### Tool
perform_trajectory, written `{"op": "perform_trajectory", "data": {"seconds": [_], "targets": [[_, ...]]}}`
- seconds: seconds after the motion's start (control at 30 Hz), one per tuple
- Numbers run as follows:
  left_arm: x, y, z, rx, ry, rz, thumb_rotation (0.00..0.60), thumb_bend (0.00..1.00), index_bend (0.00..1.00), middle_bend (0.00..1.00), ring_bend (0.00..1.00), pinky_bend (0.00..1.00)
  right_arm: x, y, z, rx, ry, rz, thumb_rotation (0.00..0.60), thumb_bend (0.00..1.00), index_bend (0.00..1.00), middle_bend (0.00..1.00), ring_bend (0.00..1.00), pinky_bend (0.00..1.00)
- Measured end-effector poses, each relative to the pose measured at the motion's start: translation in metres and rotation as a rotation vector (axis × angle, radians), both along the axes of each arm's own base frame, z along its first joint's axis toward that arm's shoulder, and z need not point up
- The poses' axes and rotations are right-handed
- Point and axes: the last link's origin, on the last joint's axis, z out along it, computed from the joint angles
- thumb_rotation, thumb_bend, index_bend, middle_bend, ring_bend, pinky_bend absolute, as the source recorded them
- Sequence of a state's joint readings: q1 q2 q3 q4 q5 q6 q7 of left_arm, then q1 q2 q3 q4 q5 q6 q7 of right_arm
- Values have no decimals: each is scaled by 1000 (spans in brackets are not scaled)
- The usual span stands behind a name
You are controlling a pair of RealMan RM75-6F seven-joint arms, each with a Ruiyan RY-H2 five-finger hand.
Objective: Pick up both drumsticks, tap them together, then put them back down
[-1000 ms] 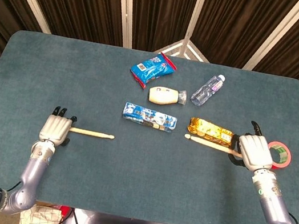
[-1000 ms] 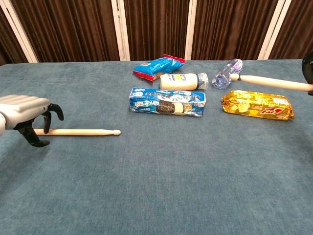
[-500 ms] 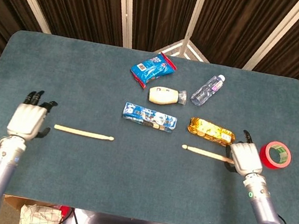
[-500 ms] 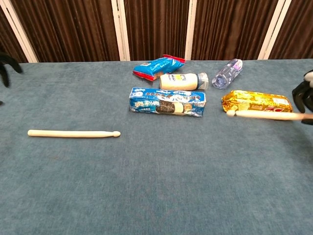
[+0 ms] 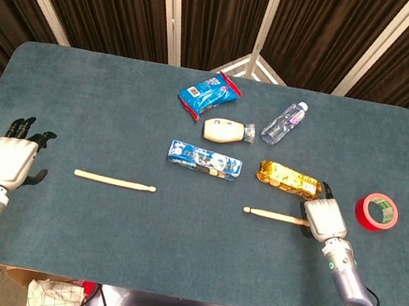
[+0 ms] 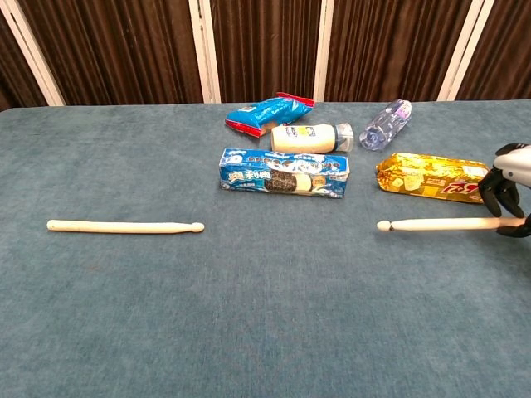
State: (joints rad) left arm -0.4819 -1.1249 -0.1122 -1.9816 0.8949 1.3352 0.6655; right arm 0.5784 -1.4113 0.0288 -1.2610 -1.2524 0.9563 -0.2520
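Just two drumsticks, five packaged items and a tape roll.

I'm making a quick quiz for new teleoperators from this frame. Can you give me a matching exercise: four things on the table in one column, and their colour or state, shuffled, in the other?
Things:
1. left drumstick
2. right drumstick
3. tape roll
4. water bottle

States:
A. clear, lying on its side at the back
B. red, lying near the table's right edge
C. lying free on the cloth, no hand on it
D. butt end under the right hand

Pairs: 1-C, 2-D, 3-B, 4-A
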Motion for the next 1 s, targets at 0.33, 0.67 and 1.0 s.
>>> {"op": "perform_trajectory", "data": {"seconds": [0.33, 0.67, 1.0], "targets": [[1, 0, -5, -14, 12, -9, 600, 397, 226, 340, 6, 0, -5, 0, -7, 1, -9, -25, 600, 498, 805, 669, 481, 41], [5, -1, -5, -16, 9, -12, 600, 398, 226, 340, 6, 0, -8, 1, -8, -4, 40, -78, 600, 446, 571, 577, 468, 41], [4, -1, -4, -6, 12, -13, 600, 397, 223, 340, 6, 0, 0, 5, -4, 2, 42, -141, 600, 429, 296, 477, 442, 41]]}}
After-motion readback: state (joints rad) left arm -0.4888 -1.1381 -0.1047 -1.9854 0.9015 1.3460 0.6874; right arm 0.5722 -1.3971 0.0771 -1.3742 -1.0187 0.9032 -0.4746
